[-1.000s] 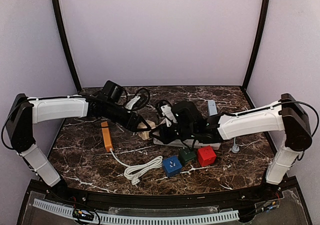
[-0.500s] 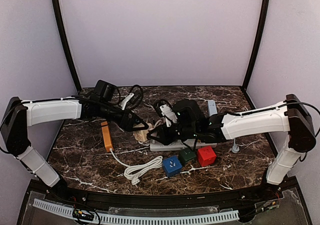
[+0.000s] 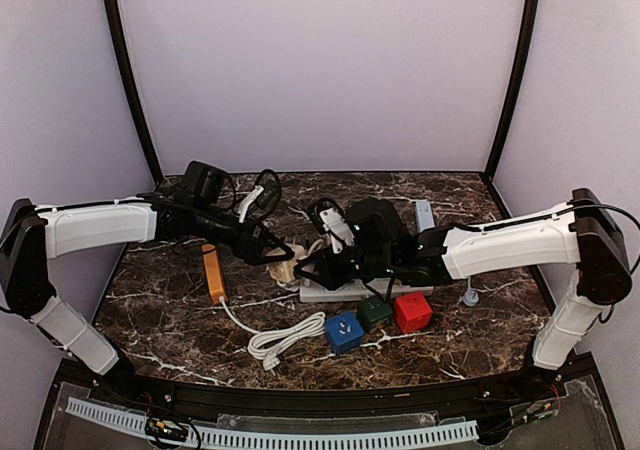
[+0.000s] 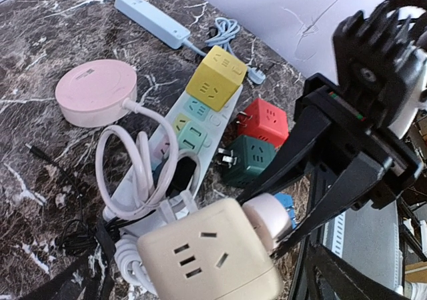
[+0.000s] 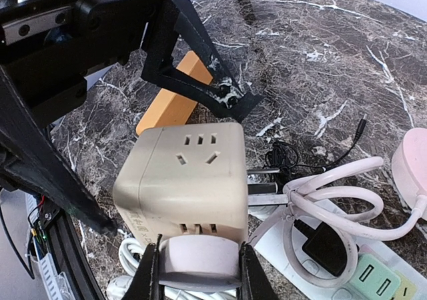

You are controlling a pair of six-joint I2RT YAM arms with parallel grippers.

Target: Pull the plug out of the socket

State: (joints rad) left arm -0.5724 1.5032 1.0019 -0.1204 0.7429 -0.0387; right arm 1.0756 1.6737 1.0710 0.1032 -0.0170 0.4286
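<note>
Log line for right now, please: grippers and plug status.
left gripper: open, straddling beige cube socket | right gripper: shut on round plug | plug: seated against cube, not yet pulled

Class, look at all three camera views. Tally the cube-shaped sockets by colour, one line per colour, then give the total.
Cream cube: 1
Yellow cube: 1
Red cube: 1
Green cube: 1
Blue cube: 1
Total: 5
</note>
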